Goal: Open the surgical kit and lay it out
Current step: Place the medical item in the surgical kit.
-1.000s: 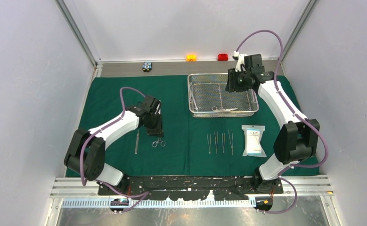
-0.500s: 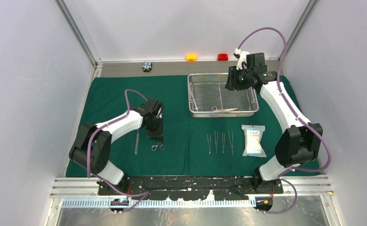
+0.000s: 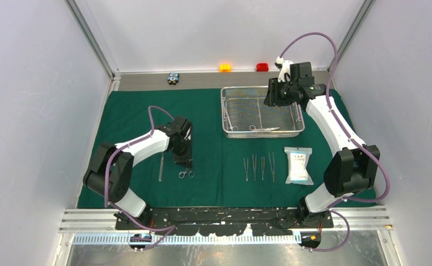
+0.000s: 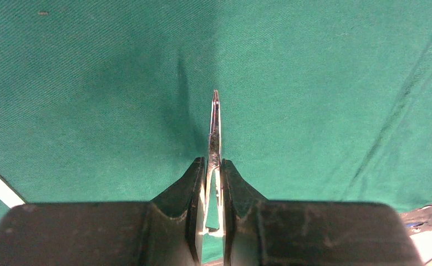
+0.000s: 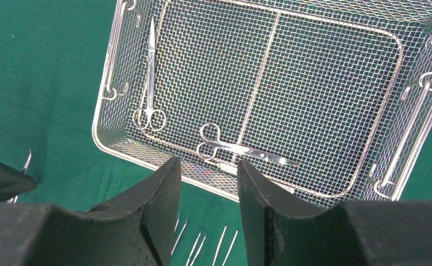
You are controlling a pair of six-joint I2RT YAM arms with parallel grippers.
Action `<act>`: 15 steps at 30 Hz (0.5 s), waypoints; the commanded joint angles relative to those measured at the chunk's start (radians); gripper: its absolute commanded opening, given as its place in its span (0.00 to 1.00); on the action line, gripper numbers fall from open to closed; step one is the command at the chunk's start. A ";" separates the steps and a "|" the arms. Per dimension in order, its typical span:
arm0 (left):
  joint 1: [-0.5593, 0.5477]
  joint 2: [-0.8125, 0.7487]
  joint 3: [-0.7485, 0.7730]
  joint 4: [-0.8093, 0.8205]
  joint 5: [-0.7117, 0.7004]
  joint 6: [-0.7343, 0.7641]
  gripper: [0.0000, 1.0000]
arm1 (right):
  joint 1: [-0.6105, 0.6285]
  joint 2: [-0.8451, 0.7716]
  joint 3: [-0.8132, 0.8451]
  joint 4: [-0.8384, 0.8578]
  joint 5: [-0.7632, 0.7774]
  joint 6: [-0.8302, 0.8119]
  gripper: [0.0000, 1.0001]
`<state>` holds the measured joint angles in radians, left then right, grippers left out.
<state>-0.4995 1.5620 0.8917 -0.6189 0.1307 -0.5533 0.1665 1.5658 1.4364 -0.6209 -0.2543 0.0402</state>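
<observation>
Steel instruments first: we count two pairs of ring-handled scissors in the rectangular silver wire-mesh tray [image 3: 223,111]. One slim pair [image 5: 150,66] lies along its left wall. The other [image 5: 241,148] lies along its near wall.

Four thin steel tweezers [image 3: 254,166] sit in a row on the cloth just in front of the tray. One flat white-blue packet [image 3: 299,165] lies to their right. Further left lies one straight steel tool [image 3: 161,165].

Beside it, the left gripper [image 4: 213,163] is clamped narrowly on one more pair of slim steel scissors [image 4: 215,127]. The tip points out past the fingers and the rings rest on the cloth.

The right gripper [image 5: 208,163] hangs over the tray's far right corner. Its fingers are parted and hold nothing.

One dark green cloth wrap [image 3: 130,111] is spread flat across the table. Pale walls enclose three sides.

Along the bare far strip [image 3: 147,82] we see three small blocks: one black-blue [image 3: 173,78], one orange [image 3: 225,67] and one red [image 3: 262,67].
</observation>
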 commanded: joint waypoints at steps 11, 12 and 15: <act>-0.030 0.041 0.052 0.025 -0.003 -0.037 0.00 | 0.001 -0.008 0.027 0.023 -0.017 0.009 0.47; -0.031 0.045 0.054 0.023 -0.003 -0.039 0.00 | 0.002 -0.007 0.027 0.023 -0.017 0.009 0.47; -0.034 0.055 0.057 0.022 -0.006 -0.046 0.00 | 0.002 -0.003 0.025 0.023 -0.019 0.010 0.47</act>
<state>-0.5255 1.6085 0.9127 -0.6174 0.1310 -0.5774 0.1665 1.5661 1.4364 -0.6212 -0.2600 0.0406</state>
